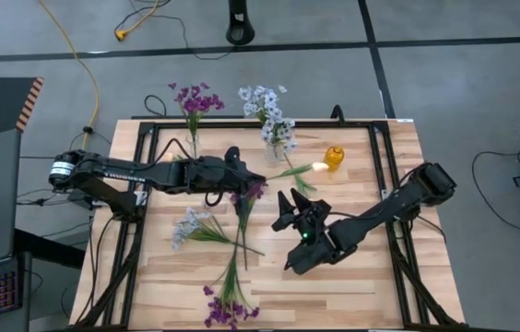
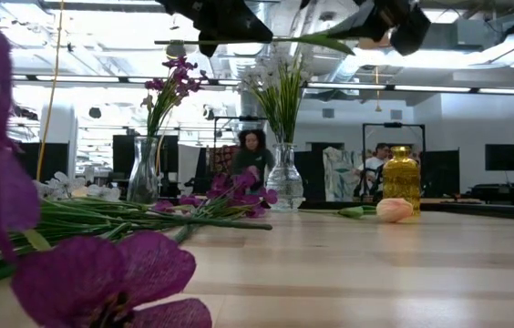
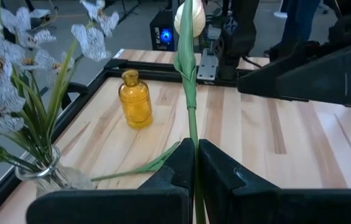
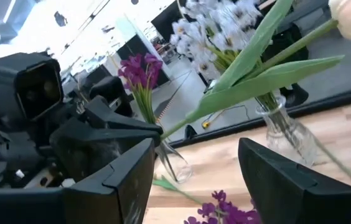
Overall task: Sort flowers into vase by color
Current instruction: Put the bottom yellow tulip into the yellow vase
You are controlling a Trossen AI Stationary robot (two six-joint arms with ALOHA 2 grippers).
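Observation:
My left gripper [image 1: 253, 181] is over the table's middle, shut on a peach-budded flower [image 1: 318, 167] that it holds up in the air. My right gripper [image 1: 289, 207] is open just near of that flower; in the right wrist view [image 4: 194, 180] the stem and leaves [image 4: 256, 68] cross above its fingers without touching them. The amber vase [image 1: 334, 157] stands empty at the far right. One glass vase holds purple flowers [image 1: 193, 100] and another holds white flowers [image 1: 269, 112]. In the low view another peach bud [image 2: 394, 210] lies on the table. A white sprig [image 1: 191, 226] and purple sprigs [image 1: 228, 300] also lie flat. My left gripper pinches the peach flower's green stem [image 3: 194, 163] between its two fingers, at the stem's lower part. The fingers reach level from the table's left and the stem runs on along them toward the right. The flower is lifted clear, its bud [image 3: 188, 15] at the far end.
A black metal frame [image 1: 149, 129] rims the wooden table. Purple sprigs [image 1: 246, 195] lie under my left gripper. The three vases stand along the far edge. Bare wood [image 1: 371, 286] lies at the near right. People show in the room beyond [image 2: 252, 150].

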